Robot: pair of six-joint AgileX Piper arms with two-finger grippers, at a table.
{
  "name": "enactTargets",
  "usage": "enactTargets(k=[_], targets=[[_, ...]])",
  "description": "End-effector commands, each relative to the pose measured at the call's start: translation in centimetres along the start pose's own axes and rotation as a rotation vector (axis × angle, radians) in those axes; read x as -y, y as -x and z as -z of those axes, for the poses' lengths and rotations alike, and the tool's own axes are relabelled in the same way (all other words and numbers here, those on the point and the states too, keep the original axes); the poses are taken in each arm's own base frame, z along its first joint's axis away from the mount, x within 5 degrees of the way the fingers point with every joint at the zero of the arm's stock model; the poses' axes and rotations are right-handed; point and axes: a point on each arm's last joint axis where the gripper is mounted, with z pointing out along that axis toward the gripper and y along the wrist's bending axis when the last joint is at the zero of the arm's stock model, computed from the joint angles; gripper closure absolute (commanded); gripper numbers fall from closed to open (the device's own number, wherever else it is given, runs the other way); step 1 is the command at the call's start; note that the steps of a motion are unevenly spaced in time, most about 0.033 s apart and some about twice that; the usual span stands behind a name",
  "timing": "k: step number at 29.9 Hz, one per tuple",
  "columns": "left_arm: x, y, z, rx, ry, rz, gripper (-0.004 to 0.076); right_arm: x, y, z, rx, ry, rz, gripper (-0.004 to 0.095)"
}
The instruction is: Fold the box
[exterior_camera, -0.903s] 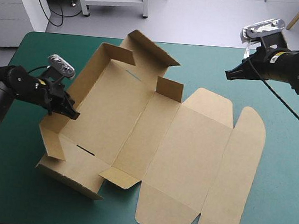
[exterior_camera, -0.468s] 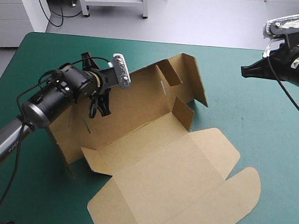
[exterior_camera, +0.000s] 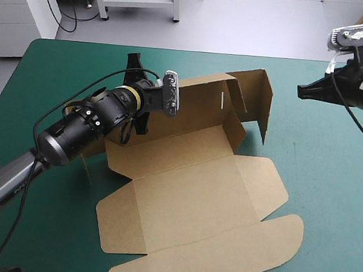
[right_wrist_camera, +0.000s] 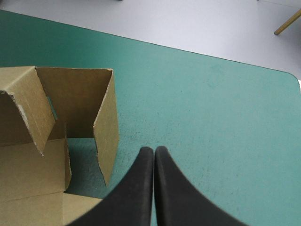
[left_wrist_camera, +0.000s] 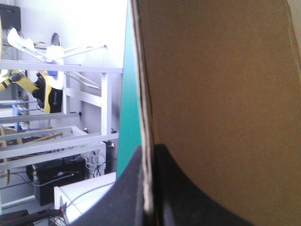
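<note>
You have the box (exterior_camera: 194,202) near the middle of the table, half raised on the teal-green cover (exterior_camera: 331,191). Its far wall (exterior_camera: 201,102) stands up along the 12 o'clock side, with a narrow slit cut in it. At the 1 o'clock corner an end flap (exterior_camera: 258,98) also stands, turned in at an angle to that wall. From the foot of the wall the rest of the sheet lies flat and spreads toward 5 o'clock, ending in a long panel with rounded corners close to the near edge.

Your left gripper (exterior_camera: 137,123) sits at the box's 10 o'clock end, its arm reaching in from 8 o'clock. In the left wrist view the left gripper (left_wrist_camera: 149,149) has its black fingers pressed almost together with the edge of the board (left_wrist_camera: 221,94) pinched between them, so it is clamped on the box. A strip of cover (left_wrist_camera: 130,117) shows beside that raised sheet.

Your right gripper (exterior_camera: 301,91) hangs at about 2 o'clock from the box, over bare cover and well apart from the end flap. In the right wrist view the right gripper (right_wrist_camera: 154,149) has its fingers together in one pointed arch, gripping nothing. The box's standing corner (right_wrist_camera: 75,101) rises ahead of it and off to one side, not touching, with open cover (right_wrist_camera: 211,117) straight ahead.
</note>
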Motion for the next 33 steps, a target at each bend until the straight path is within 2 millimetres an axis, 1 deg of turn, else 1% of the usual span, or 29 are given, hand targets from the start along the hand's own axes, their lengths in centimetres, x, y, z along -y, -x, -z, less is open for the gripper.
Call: enactTargets(k=[1,9,14,17,20,23,33], targets=[[-1.8,0.6,3.3,0.136,0.147,-0.060,0.0734,0.3,0.8,2.1,0.095,-0.011,-0.016,0.0922],[1.1,-0.7,5.0,0.258,0.199,-0.163,0.0734,0.1,0.8,2.1,0.094,0.008,-0.026,0.0922],[2.9,-1.3,6.4,0.367,0.261,-0.178,0.0734,0.0,0.8,2.8,0.109,0.018,-0.032,0.0922],[3.4,-1.6,6.7,0.385,0.270,-0.190,0.0734,0.1,0.7,3.3,0.119,0.011,-0.030,0.0922],[3.7,-1.7,6.6,0.383,0.263,-0.192,0.0734,0.1,0.6,4.1,0.133,0.009,-0.030,0.0922],[4.0,-1.7,6.0,0.380,0.250,-0.200,0.0734,0.0,0.5,4.6,0.138,0.015,-0.033,0.0922],[5.1,-1.0,3.2,0.375,0.206,-0.259,0.0734,-0.2,-0.2,4.6,0.061,0.045,-0.036,0.0921]])
